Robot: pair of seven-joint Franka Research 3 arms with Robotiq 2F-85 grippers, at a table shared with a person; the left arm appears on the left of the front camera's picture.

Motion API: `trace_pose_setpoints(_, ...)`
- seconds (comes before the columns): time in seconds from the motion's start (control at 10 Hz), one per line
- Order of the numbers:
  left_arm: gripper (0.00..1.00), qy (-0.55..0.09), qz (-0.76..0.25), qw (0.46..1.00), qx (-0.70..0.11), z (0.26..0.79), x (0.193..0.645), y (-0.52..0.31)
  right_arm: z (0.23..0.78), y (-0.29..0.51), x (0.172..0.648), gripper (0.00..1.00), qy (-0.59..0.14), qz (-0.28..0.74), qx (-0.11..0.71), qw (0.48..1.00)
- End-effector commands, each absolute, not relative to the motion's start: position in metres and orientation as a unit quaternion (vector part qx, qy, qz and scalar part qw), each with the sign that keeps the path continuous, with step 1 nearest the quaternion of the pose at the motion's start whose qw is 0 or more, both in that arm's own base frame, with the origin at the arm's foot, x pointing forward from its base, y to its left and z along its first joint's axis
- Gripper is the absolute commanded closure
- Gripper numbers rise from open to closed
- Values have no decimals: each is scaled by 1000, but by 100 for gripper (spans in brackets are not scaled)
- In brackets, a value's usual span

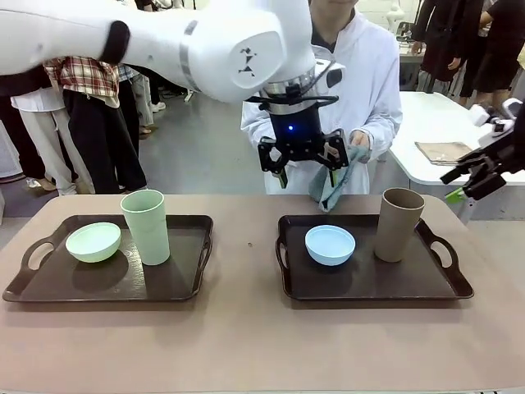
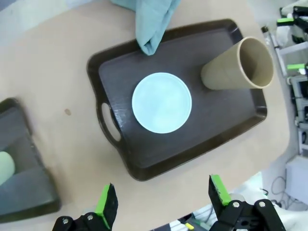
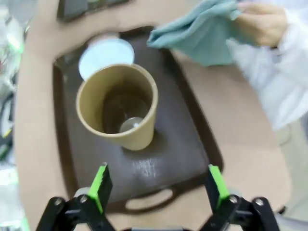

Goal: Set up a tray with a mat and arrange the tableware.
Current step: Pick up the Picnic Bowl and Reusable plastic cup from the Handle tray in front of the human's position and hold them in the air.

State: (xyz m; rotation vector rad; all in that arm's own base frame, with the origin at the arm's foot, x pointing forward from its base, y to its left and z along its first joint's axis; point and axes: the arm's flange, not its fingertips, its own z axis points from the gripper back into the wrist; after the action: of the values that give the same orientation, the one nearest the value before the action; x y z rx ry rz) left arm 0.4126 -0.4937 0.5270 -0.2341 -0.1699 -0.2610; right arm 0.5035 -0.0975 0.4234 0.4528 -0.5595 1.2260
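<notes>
Two dark trays lie on the table. The left tray (image 1: 98, 297) holds a pale green bowl (image 1: 93, 242) and a pale green cup (image 1: 146, 227). On the right tray (image 1: 369, 295) stand a light blue bowl (image 1: 330, 245) and a brown cup (image 1: 399, 224). A person at the far side holds a folded teal mat (image 1: 332, 185) over the right tray's far rim. My left gripper (image 1: 305, 164) hangs open high above that tray, just beside the mat. My right gripper (image 1: 453, 185) is open off the table's right end. From the wrists I see the blue bowl (image 2: 161, 102), the brown cup (image 3: 118, 106) and the mat (image 3: 202, 36).
The person's hand (image 3: 262, 21) grips the mat's far end. A second white table (image 1: 443, 135) with a folded cloth stands at the back right. Bare tabletop (image 1: 246, 246) separates the two trays, and a wide strip runs along the near edge.
</notes>
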Motion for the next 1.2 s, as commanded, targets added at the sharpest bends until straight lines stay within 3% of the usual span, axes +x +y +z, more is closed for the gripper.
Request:
trace_pose_setpoints(0.0, 0, -52, -114, 988, -96, 520, 431, -523, 406, -95, 510, 0, -216, 615, 213, 728)
trace_pose_setpoints(0.6, 0, -23, -96, 992, -75, 494, 448, -539, 396, -111, 515, 0, -179, 637, 267, 700)
trace_pose_setpoints(0.8, 0, -48, -84, 993, -65, 497, 446, -536, 395, -104, 511, 0, -193, 620, 255, 716)
trace_pose_setpoints(1.1, 0, -22, -114, 990, -85, 491, 448, -532, 397, -107, 511, 0, -192, 621, 263, 713)
